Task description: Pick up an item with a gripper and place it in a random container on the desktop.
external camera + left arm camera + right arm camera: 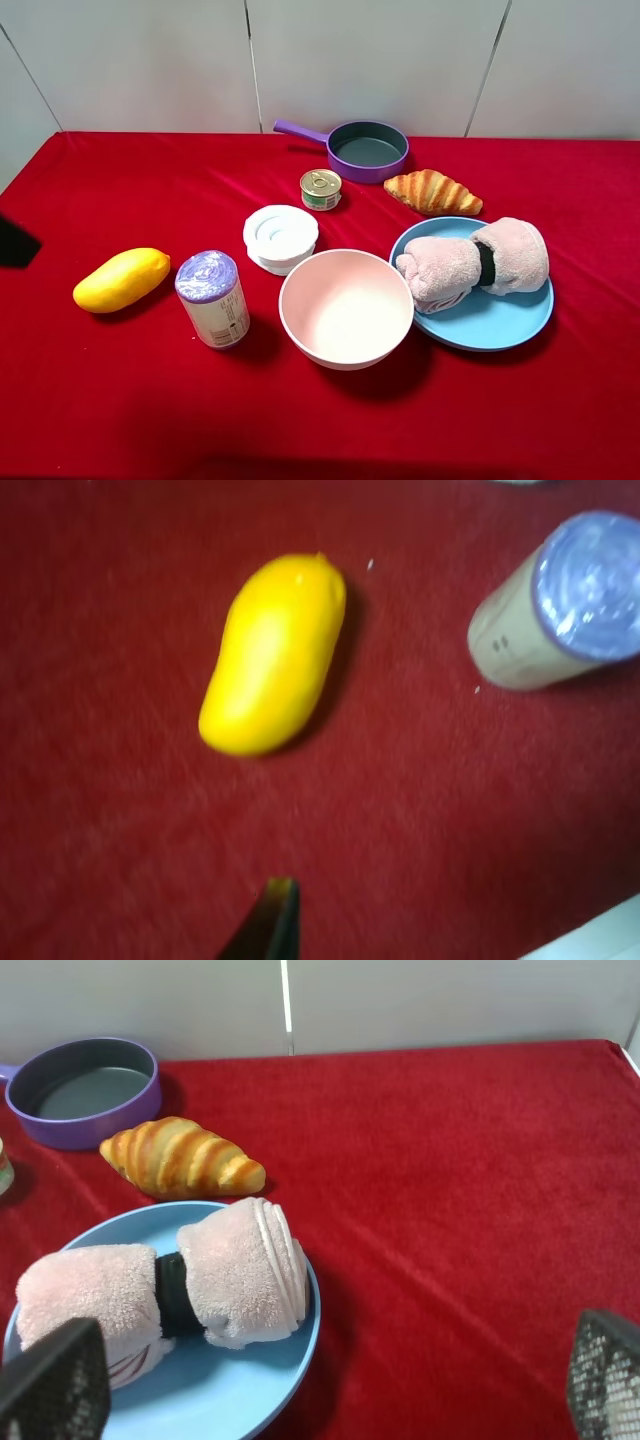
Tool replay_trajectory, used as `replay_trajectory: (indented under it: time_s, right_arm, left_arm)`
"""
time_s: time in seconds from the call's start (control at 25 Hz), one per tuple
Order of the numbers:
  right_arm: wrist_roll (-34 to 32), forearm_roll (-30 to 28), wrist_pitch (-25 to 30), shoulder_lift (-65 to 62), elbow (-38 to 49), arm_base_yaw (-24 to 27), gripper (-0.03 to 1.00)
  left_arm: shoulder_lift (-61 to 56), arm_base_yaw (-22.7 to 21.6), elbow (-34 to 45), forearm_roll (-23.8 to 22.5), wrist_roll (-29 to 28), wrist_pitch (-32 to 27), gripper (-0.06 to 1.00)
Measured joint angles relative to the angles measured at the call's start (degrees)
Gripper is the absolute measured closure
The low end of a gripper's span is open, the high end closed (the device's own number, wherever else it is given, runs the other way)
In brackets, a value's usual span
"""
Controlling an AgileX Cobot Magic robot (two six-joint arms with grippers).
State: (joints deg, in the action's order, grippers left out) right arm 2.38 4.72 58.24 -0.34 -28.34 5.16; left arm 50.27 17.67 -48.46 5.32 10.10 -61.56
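A yellow mango [121, 280] lies on the red cloth at the left; it shows in the left wrist view [272, 652]. Only one dark fingertip [274, 922] of my left gripper shows there, short of the mango, so its state is unclear. A dark part of the left arm [15, 243] sits at the left edge. My right gripper [330, 1385] is open and empty, with its mesh fingertips [55, 1380] wide apart, beside the blue plate [250, 1390]. The plate [500, 330] holds a rolled pink towel [470, 265]. A pink bowl [346, 308] stands empty at the centre.
A purple-lidded canister [212, 298] stands between the mango and the bowl. A white lidded container [281, 238], a small tin can [320, 189], a purple pan [367, 150] and a croissant [433, 192] lie behind. The red cloth reaches a white wall.
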Motion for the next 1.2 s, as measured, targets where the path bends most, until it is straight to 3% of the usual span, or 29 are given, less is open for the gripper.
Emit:
replay_trajectory:
  time_s: [0.44, 0.68, 1.2]
  right_arm:
    - [0.00, 0.00, 0.00, 0.00, 0.00, 0.00, 0.27]
    - [0.00, 0.00, 0.00, 0.00, 0.00, 0.00, 0.27]
    - [0.00, 0.00, 0.00, 0.00, 0.00, 0.00, 0.27]
  left_arm:
    - [-15.17, -8.98, 14.76, 1.35, 0.00, 1.50, -0.05]
    - [-22.48, -9.69, 19.45, 1.40, -0.05, 1.53, -0.05]
    - [-40.40, -9.69, 20.57, -0.92, -1.02, 1.00, -0.05]
